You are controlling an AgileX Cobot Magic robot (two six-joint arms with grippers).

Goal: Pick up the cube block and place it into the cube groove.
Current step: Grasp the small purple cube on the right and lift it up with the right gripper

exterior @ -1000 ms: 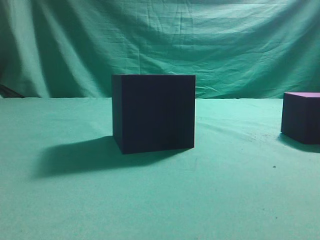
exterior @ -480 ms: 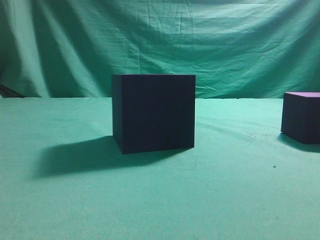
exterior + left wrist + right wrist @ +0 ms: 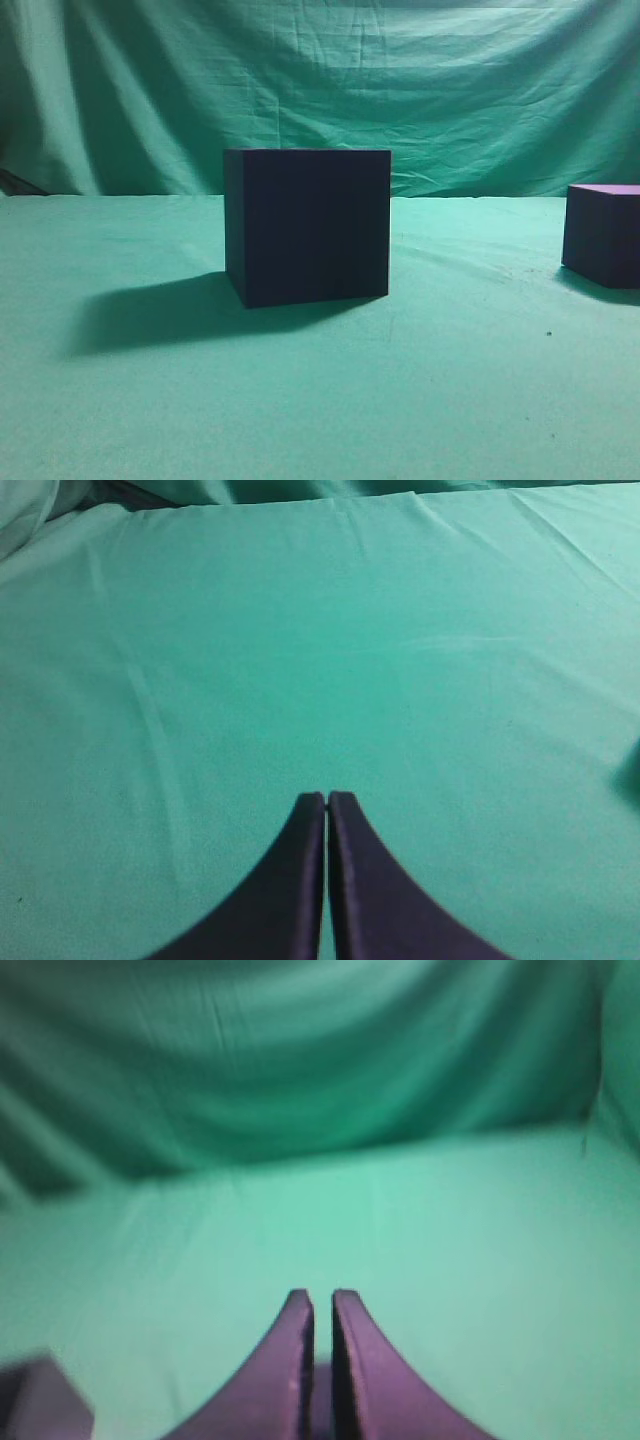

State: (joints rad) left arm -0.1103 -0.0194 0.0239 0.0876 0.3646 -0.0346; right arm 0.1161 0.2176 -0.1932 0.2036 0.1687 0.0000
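Cube block point(image 3: 604, 236) sits on counter point(image 3: 320, 400) at far right, well apart from large box point(image 3: 308, 226); cube groove not visible from this height; block judged light, stiff, matte, best taken across opposite flat sides; left tool point(image 3: 327, 798) clenched, empty; right tool point(image 3: 322, 1298) nearly closed, empty; only right wrist view shows block corner point(image 3: 40, 1400) near tool; no arms seen in exterior view.

- A staged robot test bench, not a home.
- Green cloth point(image 3: 300, 400) covers the table.
- Wrinkled green backdrop curtain point(image 3: 400, 90) hangs at 12 o'clock, hiding any room.
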